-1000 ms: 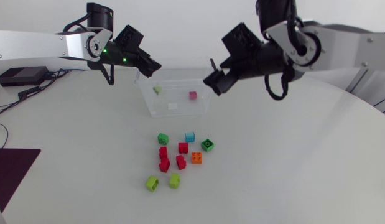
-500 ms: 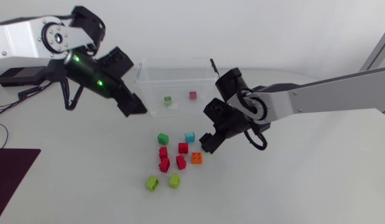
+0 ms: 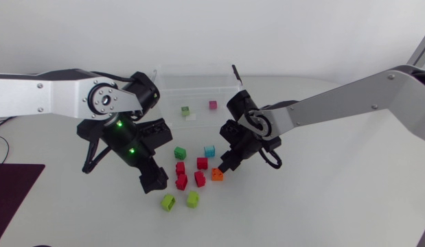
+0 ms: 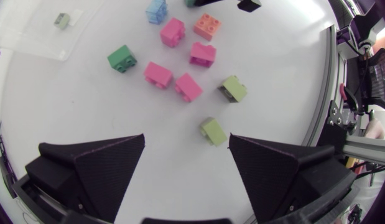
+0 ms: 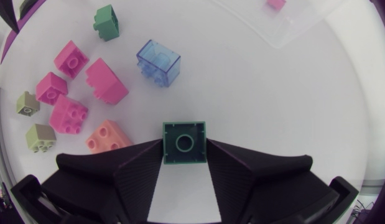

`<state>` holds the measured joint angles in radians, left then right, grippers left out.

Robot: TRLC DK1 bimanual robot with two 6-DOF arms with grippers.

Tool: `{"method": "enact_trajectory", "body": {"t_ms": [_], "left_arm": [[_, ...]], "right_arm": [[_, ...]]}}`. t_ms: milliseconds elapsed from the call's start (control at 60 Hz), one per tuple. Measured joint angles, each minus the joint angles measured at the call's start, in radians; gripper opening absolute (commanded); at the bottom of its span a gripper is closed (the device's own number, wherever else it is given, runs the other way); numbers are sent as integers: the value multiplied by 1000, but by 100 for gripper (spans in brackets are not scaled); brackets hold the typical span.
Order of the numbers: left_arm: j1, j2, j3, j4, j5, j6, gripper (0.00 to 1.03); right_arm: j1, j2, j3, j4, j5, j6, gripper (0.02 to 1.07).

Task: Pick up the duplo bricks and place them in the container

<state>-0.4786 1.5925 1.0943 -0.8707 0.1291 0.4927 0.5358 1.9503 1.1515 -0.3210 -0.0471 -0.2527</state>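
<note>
The right gripper (image 3: 226, 163) sits low on the table (image 3: 336, 192) at the centre of the head view, just above the orange brick (image 3: 217, 174). In its wrist view, its narrowly parted fingers press on both sides of a dark green brick (image 5: 184, 142), a grip suited to lifting it to the container (image 3: 226, 86) at the upper middle of the frame. A small lime piece (image 3: 186, 110) and a magenta one (image 3: 213, 105) already lie in the container. The left gripper (image 3: 152, 180) hangs at the lower left of the pile with its jaws spread wide and nothing held. One lime brick (image 4: 213, 131) lies just ahead of the gap between its fingers, so it looks lined up for that one. The red bricks (image 3: 200, 179), the mid-green brick (image 3: 180, 153) and the pale blue brick (image 3: 209, 151) rest loose between the two grippers. A second ago both grippers were up beside the container. Half a second ago the left one was beside the container's left wall, and it has now swung down to the pile, while the right one has settled onto the green brick.
</note>
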Motion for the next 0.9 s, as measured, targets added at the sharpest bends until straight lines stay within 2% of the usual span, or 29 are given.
{"method": "enact_trajectory", "body": {"t_ms": [150, 333, 400, 450, 467, 483, 517, 567, 700, 767, 900], "left_arm": [[-40, 56, 0, -71, 0, -57, 94], [-82, 127, 0, -64, -6, -129, 92], [-101, 170, 0, -29, -34, -170, 89], [-108, 190, -2, -9, -38, -183, 80], [-109, 195, -3, -1, -39, -186, 74], [-111, 204, -5, 11, -42, -190, 73], [-113, 216, -11, 31, -53, -198, 54], [-113, 232, -21, 51, -59, -206, 37], [-113, 252, -44, 67, -76, -213, 23], [-111, 254, -44, 44, -78, -213, 20], [-83, 251, -47, -41, -51, -201, 20]], "right_arm": [[0, -5, 0, -13, 0, 0, 28], [-10, -82, -1, -41, 5, 3, 28], [-30, -176, -1, -52, 9, 3, 28], [-40, -219, -1, -58, 11, 3, 28], [-43, -232, -1, -61, 11, 3, 28], [-49, -253, -1, -65, 12, 3, 28], [-56, -286, -1, -72, 16, 3, 28], [-63, -327, 0, -76, 18, 3, 28], [-76, -396, 51, -84, 18, 3, 28], [-82, -400, 104, -82, 5, 3, 28], [-89, -378, 201, -46, -37, 3, 28]]}}
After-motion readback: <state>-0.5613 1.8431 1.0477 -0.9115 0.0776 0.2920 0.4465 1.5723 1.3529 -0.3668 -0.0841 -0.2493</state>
